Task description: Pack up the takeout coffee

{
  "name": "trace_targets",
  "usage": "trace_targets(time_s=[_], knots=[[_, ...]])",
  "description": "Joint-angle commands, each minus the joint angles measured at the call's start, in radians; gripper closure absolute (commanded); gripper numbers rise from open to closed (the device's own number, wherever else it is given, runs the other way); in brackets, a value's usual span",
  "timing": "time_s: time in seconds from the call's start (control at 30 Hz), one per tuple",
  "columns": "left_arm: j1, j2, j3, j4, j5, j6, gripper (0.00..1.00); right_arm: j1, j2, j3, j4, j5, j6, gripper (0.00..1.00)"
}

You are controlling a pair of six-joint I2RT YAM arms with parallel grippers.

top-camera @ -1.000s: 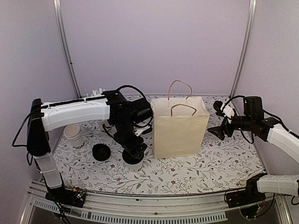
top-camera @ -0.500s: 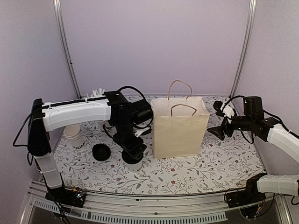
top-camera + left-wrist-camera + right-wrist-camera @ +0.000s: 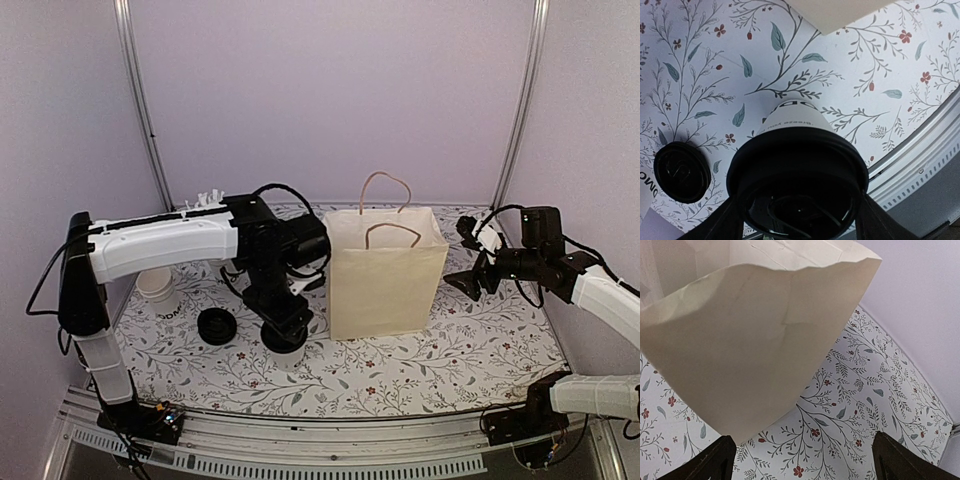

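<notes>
**A:** Top view: where is the takeout coffee (image 3: 286, 342)?
**B:** Low by the surface, at the paper bag's (image 3: 385, 280) 8 o'clock. Your left end effector (image 3: 283, 325) is clenched on its lid.
**A:** Left wrist?
**B:** Fingers (image 3: 875, 220) pinch the lid rim. The thin paper wall probably crushes easily, so hold by the lid.
**A:** Right wrist?
**B:** Your right end effector (image 3: 805, 460) is released and faces the bag.

From above, the left gripper (image 3: 284, 332) hides part of the coffee (image 3: 790, 122). Its dark letters seem too blurry to read. The bag (image 3: 755, 335) runs off the right wrist picture's top.
</notes>
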Motion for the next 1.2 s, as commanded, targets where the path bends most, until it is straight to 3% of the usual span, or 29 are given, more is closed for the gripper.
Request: trace_targets(time_s=[0.0, 0.23, 0.6, 0.8, 0.97, 1.17], knots=[[-0.015, -0.021, 0.056, -0.036, -0.007, -0.018, 0.32, -0.006, -0.016, -0.003, -0.013, -0.023, 0.003, 0.02], [-0.015, -0.078, 0.163, -0.106, -0.071, -0.036, 0.34, -0.006, -0.041, 0.049, -0.052, -0.019, 0.002, 0.01], [0.046, -0.205, 0.478, -0.109, -0.136, -0.081, 0.38, -0.016, 0.136, 0.190, -0.100, 0.013, -0.154, 0.01], [0.063, -0.180, 0.618, -0.083, -0.178, -0.049, 0.39, -0.021, 0.264, 0.244, -0.124, 0.032, -0.215, 0.01], [0.064, -0.133, 0.688, 0.007, -0.116, 0.027, 0.40, -0.024, 0.286, 0.252, -0.188, -0.001, -0.304, 0.01], [0.064, -0.076, 0.703, 0.112, -0.068, 0.136, 0.40, -0.030, 0.342, 0.270, -0.150, 0.106, -0.365, 0.01]])
